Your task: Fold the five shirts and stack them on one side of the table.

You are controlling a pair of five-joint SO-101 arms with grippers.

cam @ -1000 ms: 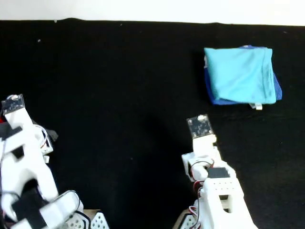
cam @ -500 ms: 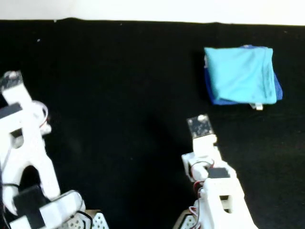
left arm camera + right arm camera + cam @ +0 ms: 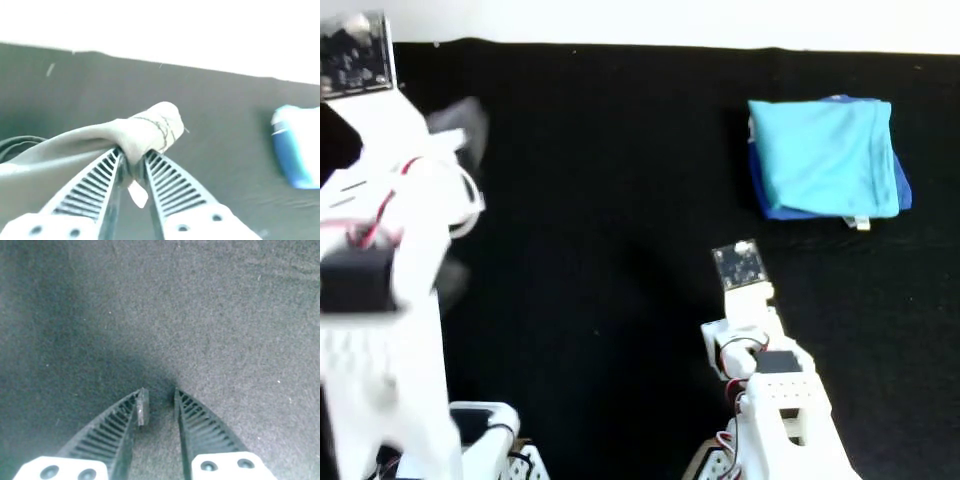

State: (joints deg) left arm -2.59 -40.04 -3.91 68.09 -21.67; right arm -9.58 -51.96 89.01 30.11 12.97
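**Left tool and grey shirt.** In the left wrist view the left tool [image 3: 134, 156] is clamped on a bunched fold of a grey shirt [image 3: 142, 134]. The fabric rises over the fingertips and trails off to one side. A small white label [image 3: 137, 194] hangs between the two fingers. In the high view the left arm [image 3: 380, 260] stands tall at the table's left edge, its outline blurred.

**Right tool.** In the right wrist view the right tool [image 3: 157, 402] has a narrow gap between its fingers and holds nothing. It hangs low over bare black table [image 3: 225, 315]. In the high view the right arm [image 3: 765, 365] sits near the front, right of centre.

**Folded stack.** At the table's [image 3: 610, 170] far right a folded light blue shirt [image 3: 820, 150] lies squarely on a folded dark blue shirt [image 3: 903, 187], whose edges show along the near and right sides. The stack is well apart from both arms. The left wrist view shows it at a distance, on the table beyond the held fabric.
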